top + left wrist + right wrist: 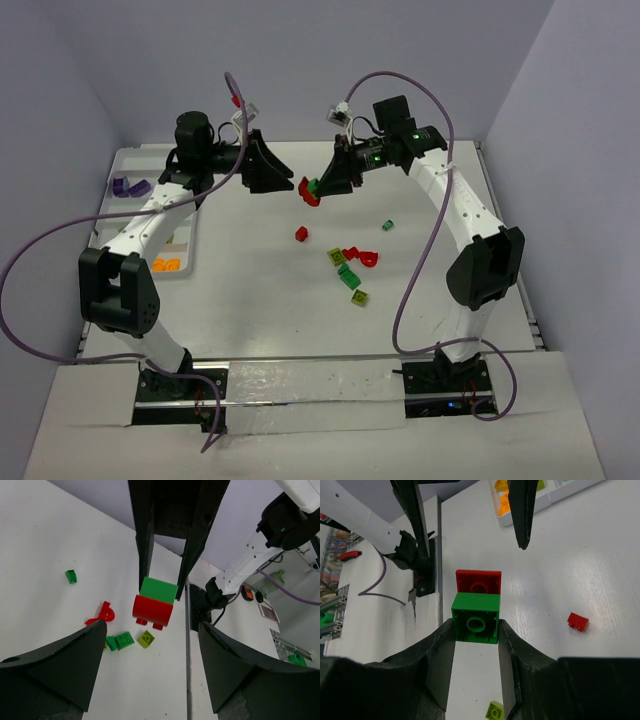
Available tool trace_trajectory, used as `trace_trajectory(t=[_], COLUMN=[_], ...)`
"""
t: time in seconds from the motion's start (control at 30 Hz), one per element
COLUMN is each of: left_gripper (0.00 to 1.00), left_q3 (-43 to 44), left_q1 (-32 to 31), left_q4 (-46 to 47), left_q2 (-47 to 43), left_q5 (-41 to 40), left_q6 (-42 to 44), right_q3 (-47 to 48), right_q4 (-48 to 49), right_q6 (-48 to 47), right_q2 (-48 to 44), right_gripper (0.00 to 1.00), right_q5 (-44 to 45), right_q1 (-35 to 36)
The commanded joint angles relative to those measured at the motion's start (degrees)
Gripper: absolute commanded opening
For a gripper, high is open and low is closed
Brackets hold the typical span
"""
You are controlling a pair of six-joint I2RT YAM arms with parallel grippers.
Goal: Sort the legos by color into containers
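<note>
Right jaws are clamping the green lego mid-air, upper centre of the top view, with the red lego stuck on it pointing frame-left, straight at the left jaws, which are standing wide open just beside it.

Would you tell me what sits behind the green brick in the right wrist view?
A red brick, joined to the green brick that the right gripper holds. The faces where they join are covered.
</note>
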Motion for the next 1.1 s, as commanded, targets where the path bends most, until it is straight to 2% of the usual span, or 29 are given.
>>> trace_trajectory(t=[0.0, 0.13, 0.27, 0.47, 0.5, 0.6, 0.7, 0.8, 0.87, 0.9, 0.93, 0.97, 1.0, 1.07], left_gripper=[0.84, 0.83, 0.8, 0.69, 0.6, 0.43, 0.33, 0.28, 0.18, 0.15, 0.08, 0.07, 0.01, 0.0], left_q3=[1.34, 2.43, 2.02, 1.56, 1.49, 1.95, 2.84, 4.09, 5.2, 5.48, 5.67, 5.69, 5.31, 3.38], left_q1=[-1.61, -3.14, -3.77, -3.84, -3.84, -3.84, -3.83, -3.3, -2.49, -2.28, -2.03, -1.76, -1.04, 0.11], left_q4=[4.69, -1.09, -1.14, -1.23, -1.56, -4.7, -11.31, -20.52, -33.38, -35.82, -38.67, -41.1, -43.91, -44.89], left_q2=[-0.22, -0.21, -0.32, -0.31, -0.3, -0.19, -0.22, -0.3, -0.01, 0.12, 0.22, 0.23, 0.15, -0.43], left_q5=[4.23, 5.25, 5.72, 5.95, 5.96, 5.96, 5.75, 5.05, 3.89, 3.62, 3.28, 2.69, 1.7, 0.33], left_q6=[-0.21, 3.98, 4.01, 3.84, 3.9, 6.37, 9.82, 18.56, 26.86, 31.48, 34.13, 36.04, 38.33, 39.23], right_q3=[0.08, -0.08, 0.12, 0.19, 0.19, 0.08, -0.1, -0.12, 0.21, 0.34, 0.52, 0.54, 0.69, 0.96], right_q4=[0.93, 1.34, 1.74, 1.95, 2.02, 2.04, 1.87, 1.87, 1.86, 1.79, 1.86, 1.79, 1.7, 1.48], right_q6=[0.49, 0.87, 1.18, 1.7, 1.9, 1.7, 1.36, 1.61, 1.73, 1.86, 1.96, 1.97, 1.97, 1.75], right_q2=[-4.25, -4.84, -5.35, -5.81, -5.87, -6.09, -6.26, -6.56, -6.95, -6.95, -7.03, -7.04, -7.12, -7.13], right_gripper=[0.0, 0.0, 0.0, 0.0, 0.0, 0.0, 0.0, 0.0, 0.0, 0.0, 0.0, 0.0, 0.0, 0.0], right_q5=[-2.88, -2.63, -2.81, -2.81, -2.74, -2.16, -1.39, -1.05, -0.86, -0.79, -0.79, -0.79, -0.71, -0.32], right_q1=[1.26, 2.06, 2.5, 2.9, 2.9, 2.88, 2.57, 1.69, 0.47, 0.13, -0.15, -0.49, -1.06, -1.68])
